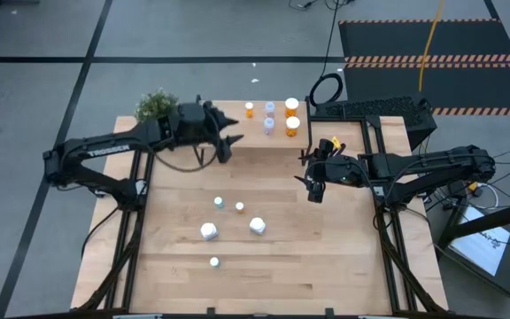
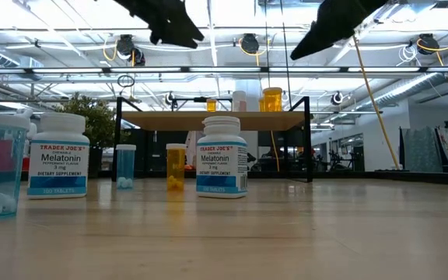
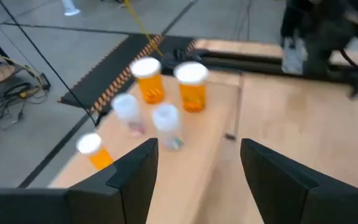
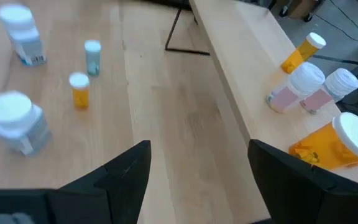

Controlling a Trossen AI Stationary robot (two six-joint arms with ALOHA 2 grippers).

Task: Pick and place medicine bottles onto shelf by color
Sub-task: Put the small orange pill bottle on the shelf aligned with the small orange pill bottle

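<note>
The shelf stands at the table's far middle. On its right half stand three orange bottles and two pale bottles, all with white caps; the left wrist view shows them too, e.g. an orange bottle. Several more bottles stand on the tabletop nearer the front, among them two white Melatonin bottles. My left gripper hangs open and empty above the shelf's left part. My right gripper hangs open and empty in the air just off the shelf's near right corner.
A small green plant stands at the table's far left corner. A black keyboard and cables lie beyond the far right corner. The tabletop between the loose bottles and the shelf is bare wood.
</note>
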